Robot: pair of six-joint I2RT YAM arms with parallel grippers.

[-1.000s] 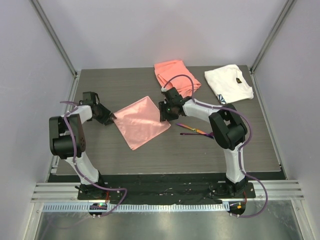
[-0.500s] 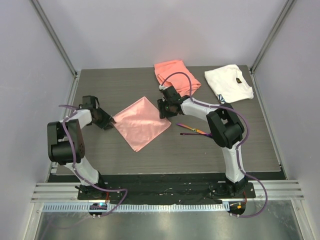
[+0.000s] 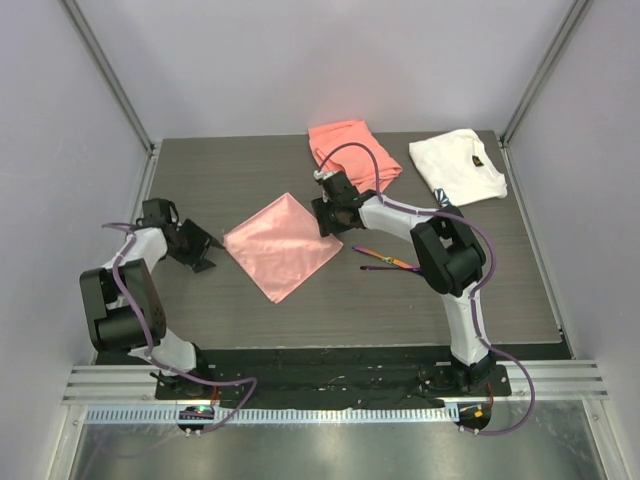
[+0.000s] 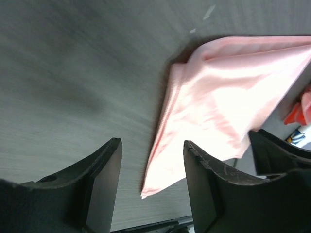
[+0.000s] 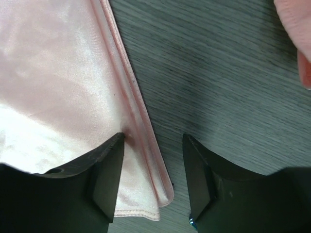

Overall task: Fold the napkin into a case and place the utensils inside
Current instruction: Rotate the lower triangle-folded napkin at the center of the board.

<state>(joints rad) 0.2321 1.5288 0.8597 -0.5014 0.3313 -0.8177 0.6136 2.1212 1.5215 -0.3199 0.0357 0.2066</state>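
Note:
The glossy pale-pink napkin (image 3: pixel 280 245) lies doubled over and flat on the table, its corners pointing like a diamond. My left gripper (image 3: pixel 208 252) is open and empty, a little to the left of the napkin's left corner (image 4: pixel 146 191) and not touching it. My right gripper (image 3: pixel 325 215) hangs over the napkin's right corner, open. The doubled hem (image 5: pixel 141 160) sits between its fingers, and the left finger (image 5: pixel 109 170) rests on the cloth. Just right of the napkin, the two utensils, one orange and purple and one dark purple, lie together on the table. No case has been formed.
At the back of the table, a thicker coral-orange cloth (image 3: pixel 352 150) lies folded, and its edge shows in the right wrist view (image 5: pixel 296 29). A white cloth with a dark mark (image 3: pixel 458 165) is at the back right. Bare table surrounds the napkin.
My left gripper has opened, let go of the napkin's left corner and drawn back to the left. The right gripper has shifted slightly toward the back at the right corner.

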